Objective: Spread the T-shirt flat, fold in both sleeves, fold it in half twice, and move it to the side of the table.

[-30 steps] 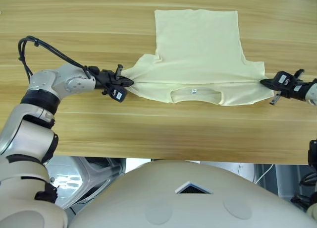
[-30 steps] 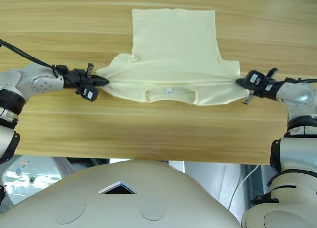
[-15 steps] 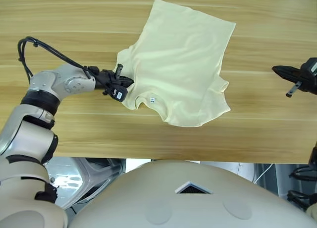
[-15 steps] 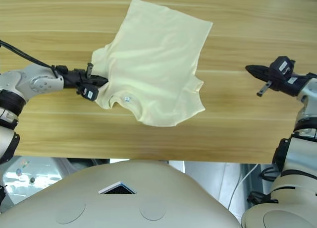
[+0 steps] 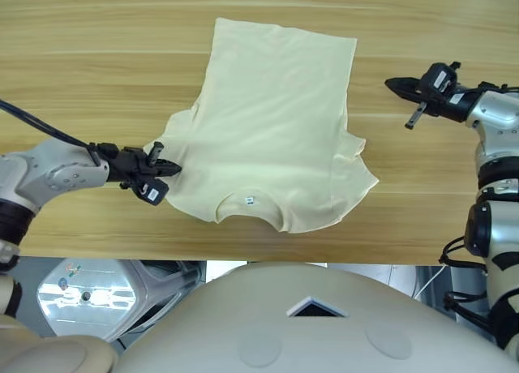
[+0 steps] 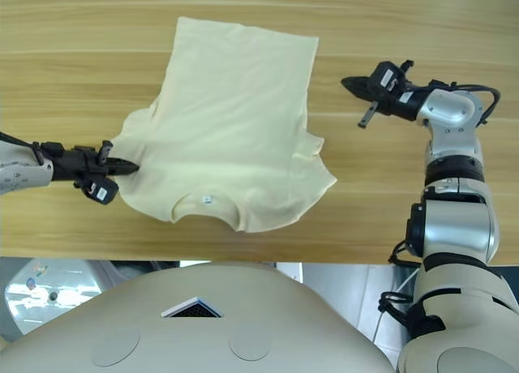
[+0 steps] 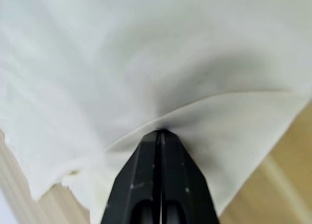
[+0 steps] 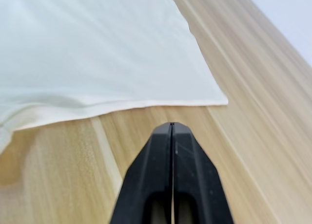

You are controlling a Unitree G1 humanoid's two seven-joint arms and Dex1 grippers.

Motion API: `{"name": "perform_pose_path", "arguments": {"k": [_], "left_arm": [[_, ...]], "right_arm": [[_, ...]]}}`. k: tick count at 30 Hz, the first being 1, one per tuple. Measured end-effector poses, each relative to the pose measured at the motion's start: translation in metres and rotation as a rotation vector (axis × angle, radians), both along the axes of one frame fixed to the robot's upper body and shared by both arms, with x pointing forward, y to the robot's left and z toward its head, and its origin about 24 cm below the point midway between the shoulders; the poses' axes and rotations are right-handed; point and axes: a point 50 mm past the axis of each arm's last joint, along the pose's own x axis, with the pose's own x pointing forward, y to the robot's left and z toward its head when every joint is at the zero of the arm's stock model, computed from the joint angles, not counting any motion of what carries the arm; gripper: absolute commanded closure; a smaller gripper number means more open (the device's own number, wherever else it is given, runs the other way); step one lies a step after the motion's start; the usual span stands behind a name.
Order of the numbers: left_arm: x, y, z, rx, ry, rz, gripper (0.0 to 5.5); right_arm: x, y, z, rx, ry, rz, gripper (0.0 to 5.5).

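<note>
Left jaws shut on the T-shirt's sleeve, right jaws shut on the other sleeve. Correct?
Wrong on the right gripper: its jaws are shut on nothing, over bare table, apart from the T-shirt; see right wrist view. Left gripper does pinch the sleeve.

The left gripper (image 7: 159, 134) is seen with jaws closed on a puckered fold of the T-shirt (image 7: 146, 53). The desk (image 7: 288, 185) is glimpsed beside the cloth.

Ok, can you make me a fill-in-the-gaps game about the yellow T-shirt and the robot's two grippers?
The pale yellow cloth T-shirt lies on a light ___ table. The left gripper is shut on the shirt's ___. The right gripper, shut over bare tabletop, holds ___.
Missing words: wooden, sleeve, nothing.
</note>
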Motion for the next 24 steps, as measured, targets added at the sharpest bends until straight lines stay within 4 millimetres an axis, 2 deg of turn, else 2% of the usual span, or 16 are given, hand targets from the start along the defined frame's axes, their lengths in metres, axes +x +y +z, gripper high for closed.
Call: {"name": "perform_pose_path", "arguments": {"k": [3, 9, 13, 21, 24], "left_arm": [[-0.016, -0.011, -0.002, -0.062, 0.068, -0.008, 5.5], [-0.015, -0.023, -0.002, -0.141, 0.092, 0.013, 5.5], [-0.009, -0.021, 0.002, -0.132, 0.067, 0.027, 5.5], [0.003, -0.015, 0.02, -0.111, -0.058, 0.047, 5.5], [0.001, -0.011, 0.035, -0.113, -0.07, 0.051, 5.0]], "right_arm": [[0.0, 0.006, -0.007, -0.001, 0.025, 0.006, 5.49], [-0.001, 0.015, -0.019, -0.018, 0.066, 0.031, 5.49], [-0.002, 0.022, -0.024, -0.017, 0.079, 0.049, 5.49], [-0.006, 0.02, -0.03, -0.027, 0.104, 0.051, 5.49], [-0.007, 0.019, -0.031, -0.025, 0.111, 0.046, 5.5]]}}
